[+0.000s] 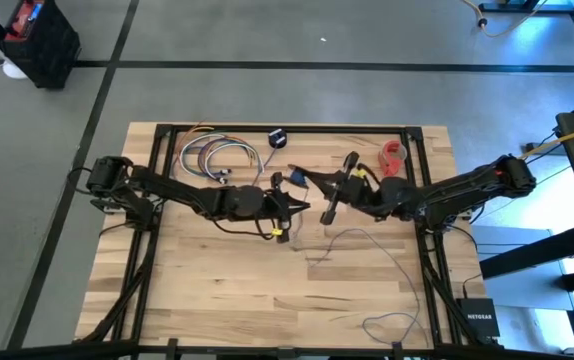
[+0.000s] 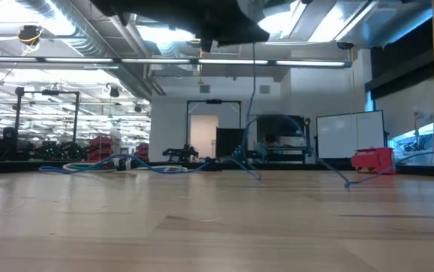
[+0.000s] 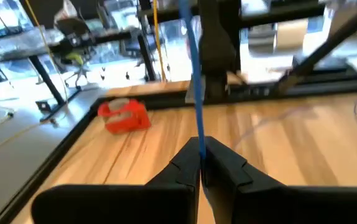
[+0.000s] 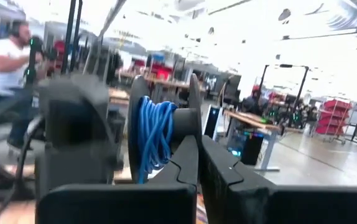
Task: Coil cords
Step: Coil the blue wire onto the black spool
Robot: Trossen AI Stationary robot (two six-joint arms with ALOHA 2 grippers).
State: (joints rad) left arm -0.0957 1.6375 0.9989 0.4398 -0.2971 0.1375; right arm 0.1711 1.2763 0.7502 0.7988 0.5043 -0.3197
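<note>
High view: left end effector (image 1: pixel 289 207) at mid-surface, right end effector (image 1: pixel 352 192) just beside it, both over the wooden surface (image 1: pixel 217 290). Dark spool (image 1: pixel 337 190) at the right tip. Thin bluish cord (image 1: pixel 367 236) trailing loose from there toward the near right corner, ending in a small loop. Bundle of looped cords (image 1: pixel 217 155) near the far left edge, black puck (image 1: pixel 277 138) just beside it, red tape roll (image 1: pixel 394 155) far right, all apart from the work. Low view: cord (image 2: pixel 253 106) hanging straight down from the arms above, more slack lying along the far surface; tape roll (image 2: pixel 372 160) at the right; room behind, irrelevant. Left wrist view: fingers pinched fully together on the cord (image 3: pixel 196 106), which runs taut-ish up past a dark upright body and out of the top of the view; tape roll (image 3: pixel 124 116) off to the side, not in the way. Right wrist view: spool (image 4: pixel 160 140) w/ several blue turns wound on; fingers closed or nearly so, apparently on a flange; person in a white shirt (image 4: pixel 7 62) in the room beyond. Judgement: cord light, very soft, no stiffness, prob. slick, so prone to kink, snag or slip off the flange w/o tension; best held close to the spool, pinch light enough to feed. Main hazard prob. the loose tail catching on the frame edge.
</note>
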